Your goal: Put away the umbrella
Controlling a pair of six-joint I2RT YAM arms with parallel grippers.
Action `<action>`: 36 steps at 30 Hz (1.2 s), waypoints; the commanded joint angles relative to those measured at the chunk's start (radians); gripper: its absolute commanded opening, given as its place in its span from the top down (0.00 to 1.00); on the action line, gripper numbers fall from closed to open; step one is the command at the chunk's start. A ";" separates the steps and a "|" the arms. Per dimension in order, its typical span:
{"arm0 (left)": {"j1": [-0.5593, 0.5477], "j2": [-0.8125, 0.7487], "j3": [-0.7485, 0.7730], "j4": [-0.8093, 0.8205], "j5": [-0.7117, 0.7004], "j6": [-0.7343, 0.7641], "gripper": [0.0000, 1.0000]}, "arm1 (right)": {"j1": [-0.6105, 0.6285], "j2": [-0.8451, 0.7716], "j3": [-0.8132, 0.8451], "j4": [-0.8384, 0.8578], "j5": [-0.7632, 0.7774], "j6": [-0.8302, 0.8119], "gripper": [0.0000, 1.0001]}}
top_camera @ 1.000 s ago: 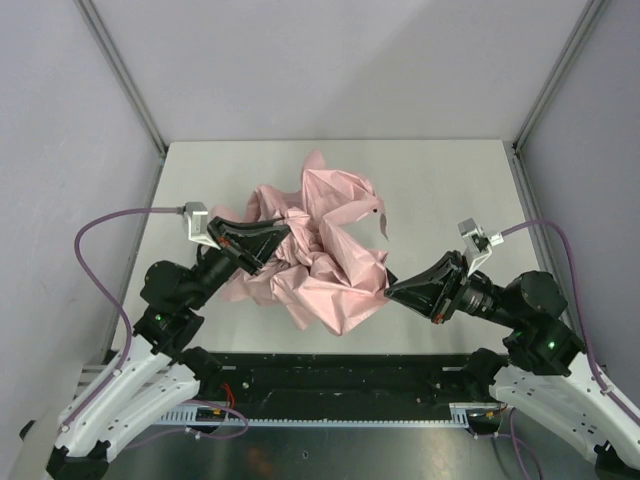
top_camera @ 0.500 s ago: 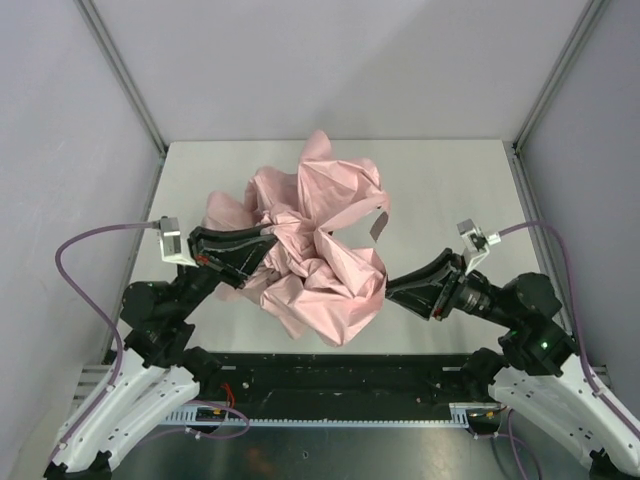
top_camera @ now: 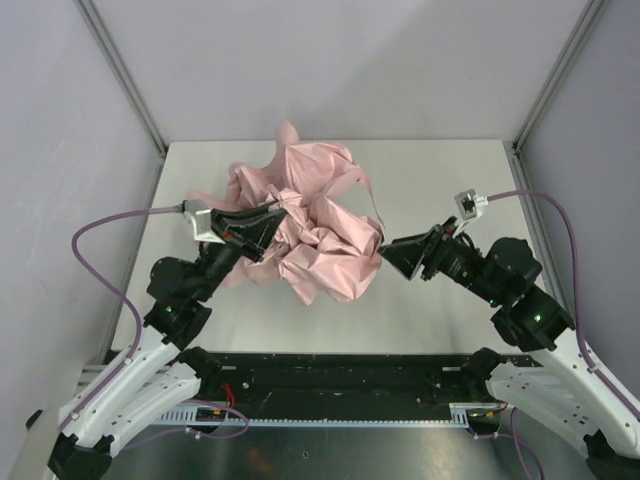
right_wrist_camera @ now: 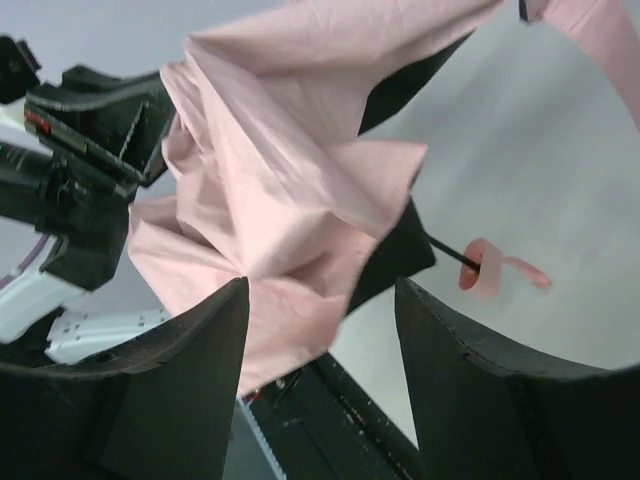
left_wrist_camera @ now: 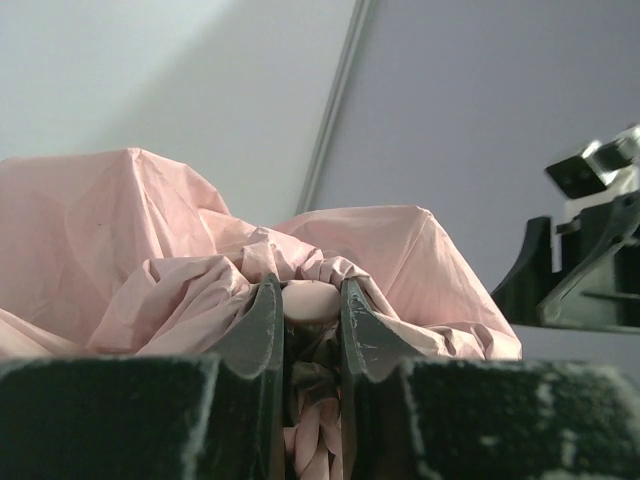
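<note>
while on umbrella (left_wrist_camera: 120, 230), left fingers (left_wrist_camera: 262, 325) (pinched)

One pink umbrella (top_camera: 320, 235), two grippers, left gripper (left_wrist_camera: 312, 300) and right gripper (right_wrist_camera: 320, 300), two purple cables (top_camera: 130, 212) (top_camera: 530, 194), one table (top_camera: 450, 170)

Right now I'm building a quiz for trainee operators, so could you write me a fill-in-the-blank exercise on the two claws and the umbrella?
1. The left claw is ____ on a bunch of the umbrella fabric.
2. The right claw stands ____, its fingers wide apart.
3. The umbrella's crumpled fabric is pale ____.
Missing words: shut; open; pink.
</note>
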 commanded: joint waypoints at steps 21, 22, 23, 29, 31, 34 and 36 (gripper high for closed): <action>0.014 0.043 0.052 0.155 -0.233 -0.082 1.00 | -0.132 0.233 0.022 0.359 -0.340 0.175 0.93; 0.017 0.036 0.048 0.155 -0.238 -0.105 1.00 | -0.153 0.213 -0.033 0.546 -0.435 0.256 0.96; 0.020 0.030 0.042 0.156 -0.240 -0.129 1.00 | -0.167 0.199 -0.088 0.781 -0.518 0.363 0.98; 0.053 -0.006 0.004 0.167 -0.208 -0.284 1.00 | -0.176 0.311 -0.161 1.714 -0.770 0.878 0.99; 0.059 -0.013 -0.005 0.169 -0.202 -0.320 1.00 | -0.211 0.330 -0.161 1.648 -0.781 0.884 0.88; 0.067 -0.019 -0.010 0.169 -0.192 -0.346 1.00 | -0.297 0.310 -0.175 1.414 -0.771 0.782 0.67; 0.080 -0.021 -0.012 0.166 -0.188 -0.369 1.00 | -0.333 0.255 -0.167 1.125 -0.736 0.585 0.53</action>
